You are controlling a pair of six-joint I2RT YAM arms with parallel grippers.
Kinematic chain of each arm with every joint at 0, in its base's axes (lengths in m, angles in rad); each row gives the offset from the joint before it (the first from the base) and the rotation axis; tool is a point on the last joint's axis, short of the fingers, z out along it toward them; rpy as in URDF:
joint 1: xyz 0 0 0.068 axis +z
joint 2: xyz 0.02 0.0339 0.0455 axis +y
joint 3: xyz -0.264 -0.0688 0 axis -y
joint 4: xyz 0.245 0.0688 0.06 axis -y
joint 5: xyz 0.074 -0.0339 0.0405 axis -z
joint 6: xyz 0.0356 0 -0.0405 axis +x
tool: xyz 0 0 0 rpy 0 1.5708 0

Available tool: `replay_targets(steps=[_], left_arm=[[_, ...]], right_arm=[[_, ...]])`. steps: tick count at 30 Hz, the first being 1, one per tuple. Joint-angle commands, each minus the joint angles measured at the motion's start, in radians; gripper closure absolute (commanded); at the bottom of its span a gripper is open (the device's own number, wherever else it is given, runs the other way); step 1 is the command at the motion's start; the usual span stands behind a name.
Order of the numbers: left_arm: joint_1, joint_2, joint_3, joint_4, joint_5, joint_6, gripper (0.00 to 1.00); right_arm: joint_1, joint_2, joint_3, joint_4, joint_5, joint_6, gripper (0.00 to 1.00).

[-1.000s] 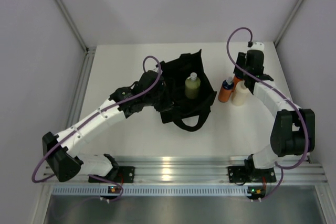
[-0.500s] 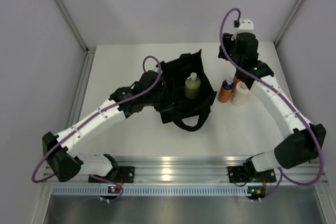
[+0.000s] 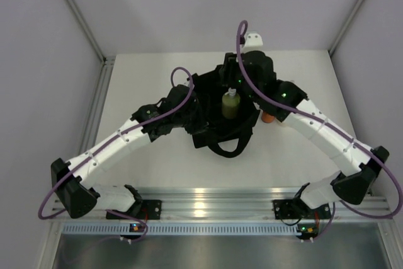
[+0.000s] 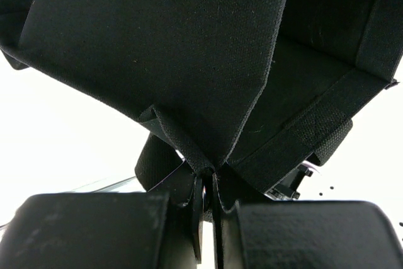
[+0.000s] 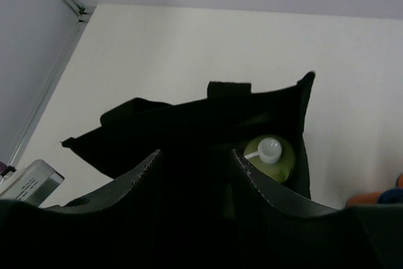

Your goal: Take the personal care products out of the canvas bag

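Note:
The black canvas bag stands open at the table's middle. A pale yellow-green bottle with a white cap stands upright inside it, and shows in the right wrist view. My left gripper is shut on the bag's left edge fabric, with the jaws pinched on a fold. My right gripper is open and empty above the bag's far side, just behind the bottle. One orange bottle peeks out under the right arm. The other orange bottle and the cream bottle are hidden.
The bag's loop handle lies on the table toward the near edge. Grey walls enclose the white table on three sides. A metal rail runs along the near edge by the arm bases.
My right arm has swung left from the bottles on the right side to above the bag, and now covers the cream bottle. The left arm and bag have not moved.

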Motion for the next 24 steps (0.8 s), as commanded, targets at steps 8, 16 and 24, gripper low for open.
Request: replay_targets(steps=[8,16,24], left_arm=[[-0.006,0.014,0.03,0.018,-0.009,-0.028,1.0],[-0.006,0.027,0.042,0.016,0.004,-0.028,1.0],[-0.006,0.033,0.053,0.016,0.012,-0.011,1.0]], right_arm=[[0.07,0.19,0.109,-0.158,0.292,0.306,0.52],[0.008,0.299,0.121,-0.18,0.355,0.381,0.5],[-0.018,0.393,0.155,-0.204,0.426,0.436,0.47]])
